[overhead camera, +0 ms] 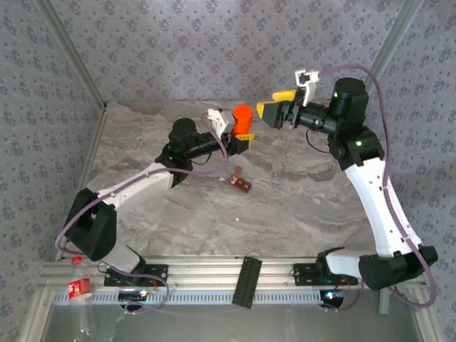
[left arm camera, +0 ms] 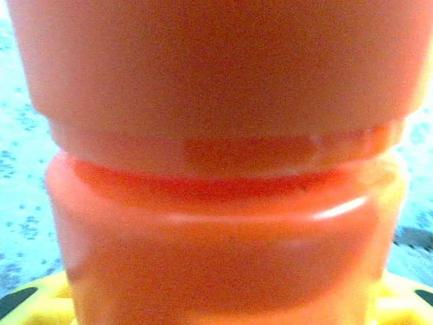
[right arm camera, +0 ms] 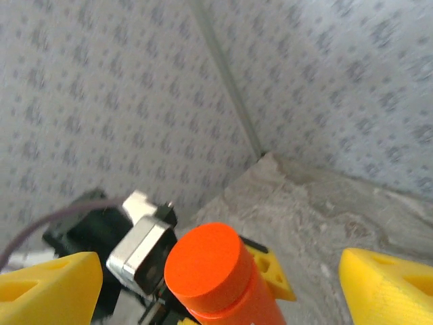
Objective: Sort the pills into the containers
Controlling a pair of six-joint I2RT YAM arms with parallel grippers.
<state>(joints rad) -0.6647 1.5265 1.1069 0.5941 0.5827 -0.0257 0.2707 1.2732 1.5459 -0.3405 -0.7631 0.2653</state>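
An orange bottle with its round cap on is held upright high above the back of the table, and my left gripper is shut on its body. In the left wrist view the bottle is very close, with yellow fingers at the bottom corners. My right gripper hovers open just right of the cap, apart from it. In the right wrist view the cap sits between the wide-spread yellow fingertips. The dark reddish-brown containers lie mid-table. One pale pill lies in front of them.
A clear plastic bottle with a red label lies off the table at the near left. A black bracket sits on the front aluminium rail. Patterned walls close in the back and sides of the marble table.
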